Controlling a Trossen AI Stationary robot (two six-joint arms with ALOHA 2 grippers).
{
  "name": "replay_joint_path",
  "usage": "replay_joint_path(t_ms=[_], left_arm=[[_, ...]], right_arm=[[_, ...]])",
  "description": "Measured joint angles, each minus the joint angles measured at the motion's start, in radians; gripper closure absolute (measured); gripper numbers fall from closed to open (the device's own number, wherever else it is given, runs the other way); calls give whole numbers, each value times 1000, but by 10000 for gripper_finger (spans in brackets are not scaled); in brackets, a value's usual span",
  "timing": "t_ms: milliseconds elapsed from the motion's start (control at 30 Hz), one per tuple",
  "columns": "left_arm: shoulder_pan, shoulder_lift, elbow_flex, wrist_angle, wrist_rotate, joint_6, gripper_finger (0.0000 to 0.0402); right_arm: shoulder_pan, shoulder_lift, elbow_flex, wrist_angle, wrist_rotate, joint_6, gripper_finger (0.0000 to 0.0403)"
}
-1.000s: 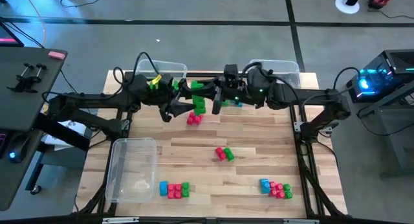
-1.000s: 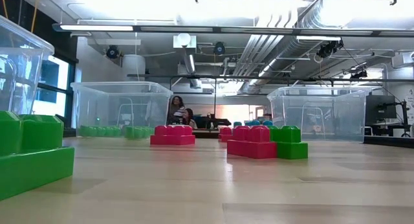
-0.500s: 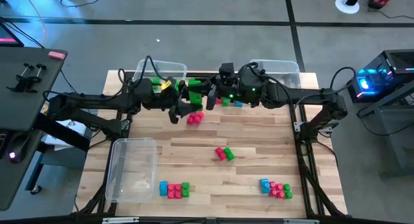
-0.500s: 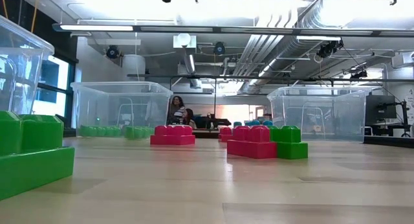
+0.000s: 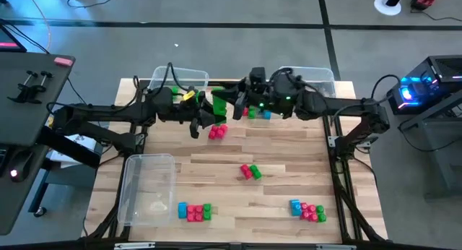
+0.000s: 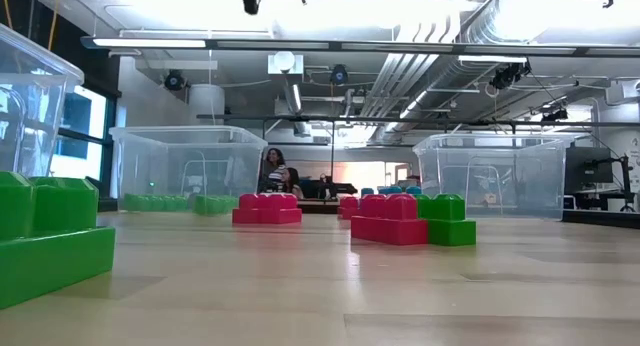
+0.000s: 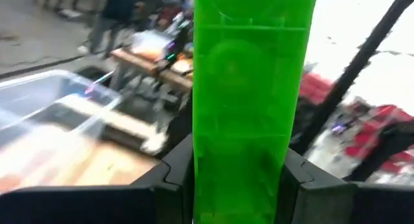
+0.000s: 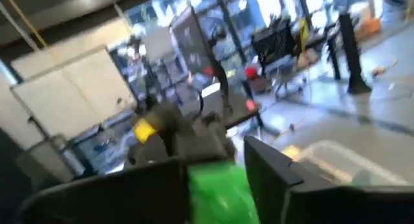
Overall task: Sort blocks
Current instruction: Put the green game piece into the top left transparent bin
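A long bright green block (image 5: 219, 103) hangs in the air over the table's far middle, between my two grippers. My left gripper (image 5: 209, 114) comes at it from the table's left and is shut on it; in the left wrist view the block (image 7: 252, 88) fills the gap in my left gripper (image 7: 238, 169). My right gripper (image 5: 234, 105) meets the same block from the right, and the block (image 8: 217, 191) lies in front of it (image 8: 217, 179). Whether the right gripper touches it, I cannot tell. My left gripper pinches the green block by two opposite long sides (image 7: 197, 179), one finger (image 7: 178, 175) on each. The fingers come level from the table's left side. The block is lifted clear of the table and reaches on beyond the fingertips.
Clear bins stand at the far left (image 5: 180, 78), far right (image 5: 314, 75) and near left (image 5: 148, 188). Block clusters lie on the wood: red (image 5: 216, 132), red-green (image 5: 250, 171), and two mixed ones near the front (image 5: 195, 212) (image 5: 308, 210).
My left gripper has come down a little and come in toward the green block from the left. The block stays in the air over the far middle of the table.
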Motion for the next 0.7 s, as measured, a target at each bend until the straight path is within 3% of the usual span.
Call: replay_joint_path(t_ms=[133, 300, 400, 500, 700], left_arm=[[51, -61, 0, -231, -62, 77, 299], [165, -167, 0, -659, -430, 144, 299], [260, -187, 0, -901, -555, 157, 299], [380, -166, 0, -1012, -544, 171, 299], [544, -69, 0, -969, -483, 238, 299]], right_arm=[[0, -59, 1, -32, 26, -58, 269], [5, -144, 1, -196, 26, -70, 255], [16, -179, 2, -327, 30, -28, 254], [36, -191, 1, -416, 59, -3, 254], [56, -192, 1, -439, 100, -3, 254]])
